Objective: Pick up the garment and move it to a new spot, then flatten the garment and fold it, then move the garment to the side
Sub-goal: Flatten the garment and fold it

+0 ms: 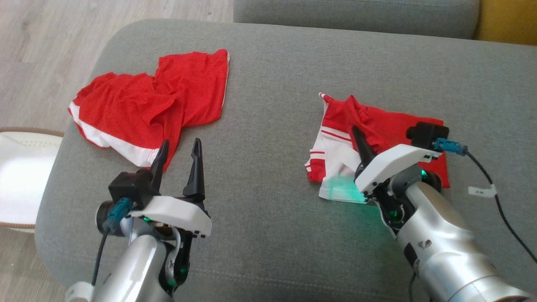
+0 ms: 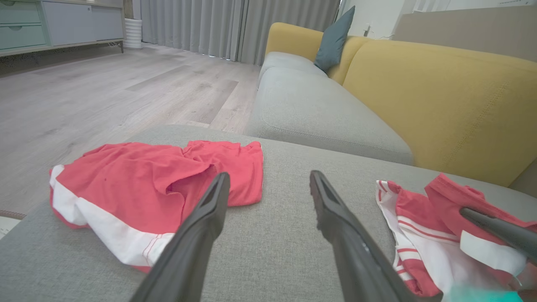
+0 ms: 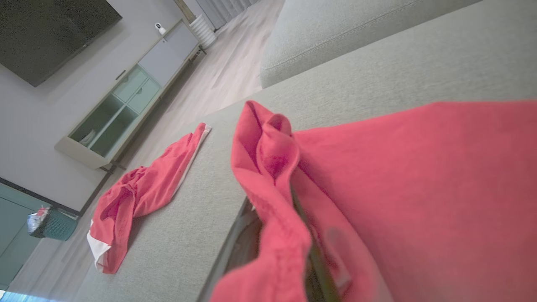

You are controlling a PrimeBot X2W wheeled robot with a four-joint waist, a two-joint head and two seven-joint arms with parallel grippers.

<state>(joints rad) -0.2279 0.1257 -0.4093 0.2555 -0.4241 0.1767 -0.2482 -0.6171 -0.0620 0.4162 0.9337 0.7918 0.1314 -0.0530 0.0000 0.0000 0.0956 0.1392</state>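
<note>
The garment (image 1: 394, 126) is red with white striped trim and lies bunched on the right of the grey cushion (image 1: 272, 126). My right gripper (image 1: 357, 132) is shut on a fold of it; in the right wrist view red cloth (image 3: 419, 176) drapes over the fingers and hides most of them. The left wrist view shows the same garment (image 2: 419, 209) with the right finger (image 2: 495, 226) on it. A second red garment with a white hem (image 1: 138, 105) (image 2: 138, 180) (image 3: 142, 188) lies crumpled at the left. My left gripper (image 1: 181, 142) (image 2: 269, 176) stands open just in front of it, holding nothing.
The cushion's left edge drops to a wood floor (image 1: 42, 42), where a white brown-rimmed object (image 1: 21, 176) sits. A grey sofa seat (image 1: 356, 12) with a yellow back (image 2: 440, 105) runs behind. A black cable (image 1: 503, 209) trails at the right. Bare grey fabric separates the two garments.
</note>
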